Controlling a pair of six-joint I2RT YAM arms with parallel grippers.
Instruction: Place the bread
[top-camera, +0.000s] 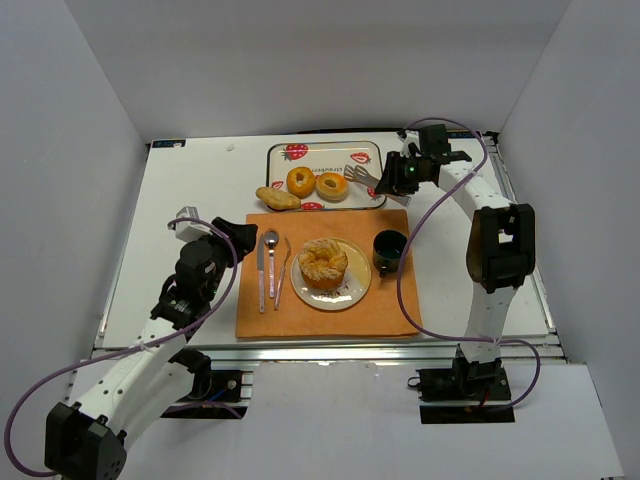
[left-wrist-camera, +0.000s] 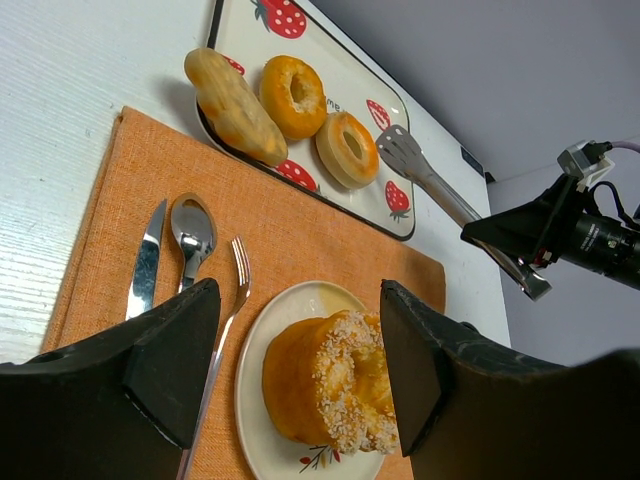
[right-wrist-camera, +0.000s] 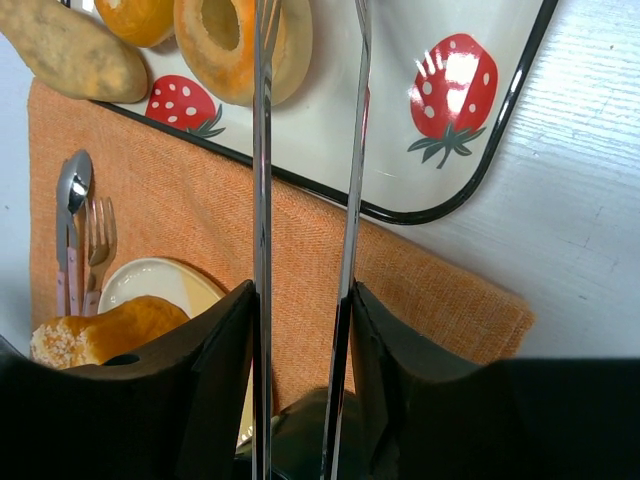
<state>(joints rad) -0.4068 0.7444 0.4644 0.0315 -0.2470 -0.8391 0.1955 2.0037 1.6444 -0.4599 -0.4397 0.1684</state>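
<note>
Reaching over the far side of the desk (top-camera: 170, 200), the right jaws are seen clamped narrowly on the handle end of metal tongs (top-camera: 362, 176). The two blades are held apart and empty ahead of the jaws, above a strawberry-printed tray (top-camera: 330, 155). Just off the blade tips, a pale ring-shaped bread (top-camera: 332, 185) is laid on the tray, with a darker ring-shaped bread (top-camera: 300, 181) beyond it and a long roll (top-camera: 277, 198) resting across the tray's rim farther on; whether a blade touches the pale ring cannot be told. Behind the right jaws, toward that arm's base, a dark cup (top-camera: 389, 248) is set on an orange placemat (top-camera: 385, 310). The left jaws are spread wide with nothing between them, and are held near the placemat's corner. Directly ahead of them, framed between the two fingers (left-wrist-camera: 170, 350), a sugar-crusted bread (top-camera: 323, 263) is seated on a white plate (top-camera: 358, 285). To the left of that line, a knife (top-camera: 262, 270), spoon (top-camera: 272, 262) and fork (top-camera: 283, 270) are laid side by side on the placemat.
</note>
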